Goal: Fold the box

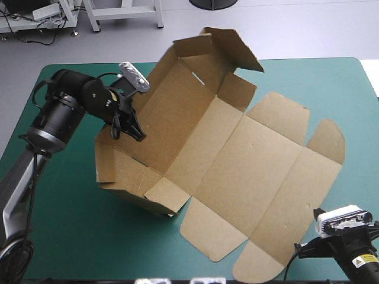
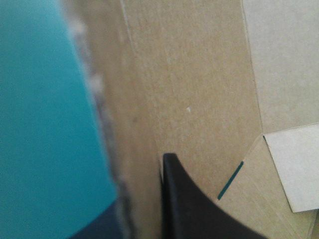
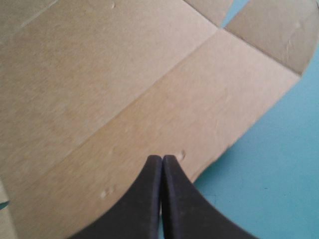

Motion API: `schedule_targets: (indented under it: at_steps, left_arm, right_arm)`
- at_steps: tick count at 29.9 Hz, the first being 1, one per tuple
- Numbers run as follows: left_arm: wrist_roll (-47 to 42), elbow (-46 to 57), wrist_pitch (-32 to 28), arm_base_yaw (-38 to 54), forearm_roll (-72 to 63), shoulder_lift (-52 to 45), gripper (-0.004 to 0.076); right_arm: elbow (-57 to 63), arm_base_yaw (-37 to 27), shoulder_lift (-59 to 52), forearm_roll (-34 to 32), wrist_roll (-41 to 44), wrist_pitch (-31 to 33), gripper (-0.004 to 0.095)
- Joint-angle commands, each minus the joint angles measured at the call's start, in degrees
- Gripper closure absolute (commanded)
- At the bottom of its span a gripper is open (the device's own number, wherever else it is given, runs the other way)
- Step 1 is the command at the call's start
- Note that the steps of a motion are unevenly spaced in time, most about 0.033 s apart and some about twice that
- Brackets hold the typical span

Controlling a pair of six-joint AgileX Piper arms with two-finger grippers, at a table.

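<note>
Brown cut-board box [image 1: 237,160] sits mid-frame on your teal-green table cover [image 1: 77,236], walls raised at left, lid flat toward lower right. Your left gripper [image 1: 128,132] pinches the left wall. Your right gripper [image 3: 162,160], lower right, has its fingers pressed together, empty, at the lid's edge.

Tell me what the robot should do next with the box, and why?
Probably bring the right gripper over toward the raised wall to help tuck it. That gripper is shut and holds nothing, at the edge of the flat lid. The left gripper alone pinches the wall, and the box looks only half formed.
</note>
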Motion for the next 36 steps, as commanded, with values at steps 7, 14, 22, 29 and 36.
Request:
schedule_targets:
  at_steps: [7, 14, 22, 29, 36]
  left_arm:
    - [0.04, -1.93, -2.28, -23.37, 31.89, -2.66, 0.0729]
    - [0.04, -1.93, -9.88, -28.06, 37.72, -2.10, 0.0729]
    - [-4.92, -1.93, -18.19, -28.06, 39.56, 2.05, 0.0729]
    - [-16.36, -1.93, -23.07, -28.15, 54.27, 4.95, 0.0729]
    - [-17.32, -0.77, -22.19, -28.15, 51.83, 5.98, 0.0729]
  right_arm:
    - [-1.82, 0.27, 0.62, 1.66, -0.15, -4.58, 0.0932]
    - [-1.82, 0.27, 0.62, 1.66, 0.55, -4.98, 0.0932]
    - [-1.82, 0.27, 0.62, 1.29, 4.25, -7.18, 0.0932]
    - [-1.82, 0.27, 0.62, -0.58, 8.03, -8.32, 0.0932]
    - [-2.49, 0.27, 2.34, -1.78, 8.89, -8.67, 0.0932]
